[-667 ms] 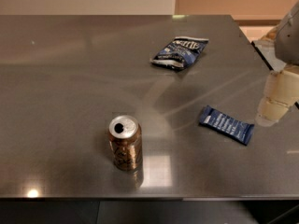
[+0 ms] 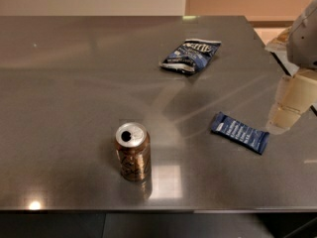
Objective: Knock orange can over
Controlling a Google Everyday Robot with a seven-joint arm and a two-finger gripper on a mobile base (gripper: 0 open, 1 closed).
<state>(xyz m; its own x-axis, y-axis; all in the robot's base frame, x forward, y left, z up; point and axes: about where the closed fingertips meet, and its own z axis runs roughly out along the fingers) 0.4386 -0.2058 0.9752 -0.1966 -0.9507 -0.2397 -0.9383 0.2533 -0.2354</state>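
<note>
The orange can [image 2: 132, 151] stands upright on the grey metal table [image 2: 74, 83], near the front edge, left of centre. It is coppery brown with dark markings and a silver top with a dark hole. The gripper [image 2: 290, 105] hangs at the far right edge of the view, above the table's right side, well to the right of the can and just right of a blue bar. It touches nothing.
A dark blue chip bag [image 2: 192, 56] lies at the back right of the table. A blue snack bar wrapper [image 2: 240, 132] lies between the can and the gripper. The table's front edge runs just below the can.
</note>
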